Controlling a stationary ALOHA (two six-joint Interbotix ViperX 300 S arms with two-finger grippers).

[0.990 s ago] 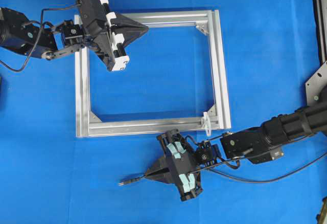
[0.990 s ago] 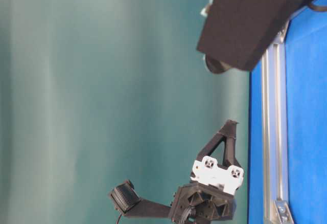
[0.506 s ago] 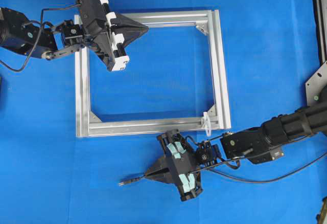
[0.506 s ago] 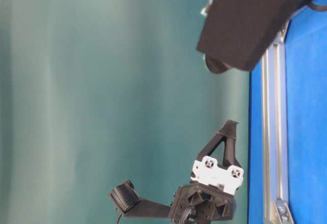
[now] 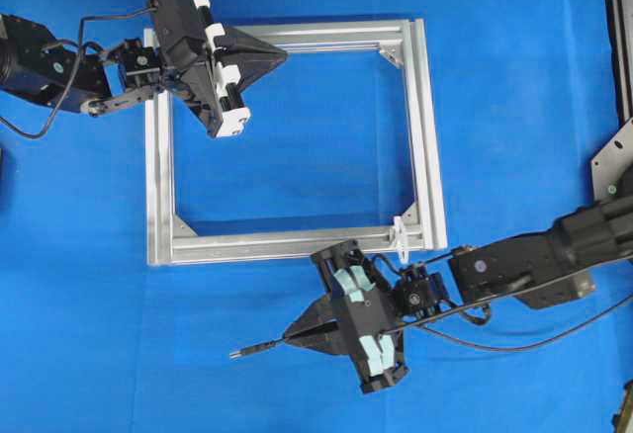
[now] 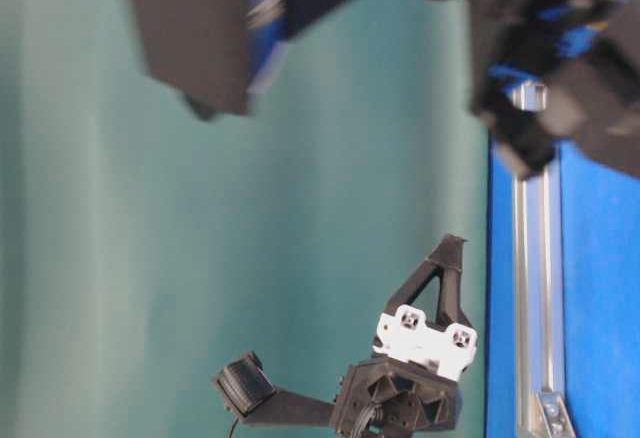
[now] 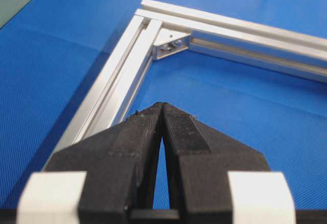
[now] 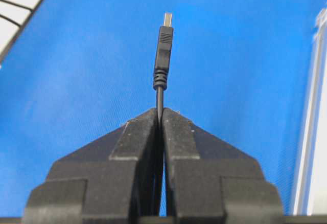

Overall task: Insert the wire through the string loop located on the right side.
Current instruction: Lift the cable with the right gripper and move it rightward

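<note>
The silver frame (image 5: 427, 136) takes up the middle of the blue table (image 5: 514, 77), with bare cloth inside it and open room toward the right edge. The string loop (image 5: 401, 238) stands at the frame's near right corner, the right gripper (image 5: 287, 336) just beside it; the left gripper (image 5: 284, 54) overhangs the far left corner.

The whole workspace is seen from straight above in the overhead view, with the aluminium frame (image 5: 297, 136) laid out on the blue mat (image 5: 495, 87). The table-level view is taken from low beside the mat and appears turned on its side, so the frame (image 6: 540, 298) runs vertically. Each wrist view is taken close behind its own closed fingers, looking forward along them; the frame's corner (image 7: 168, 40) is shared with the overhead view.
</note>
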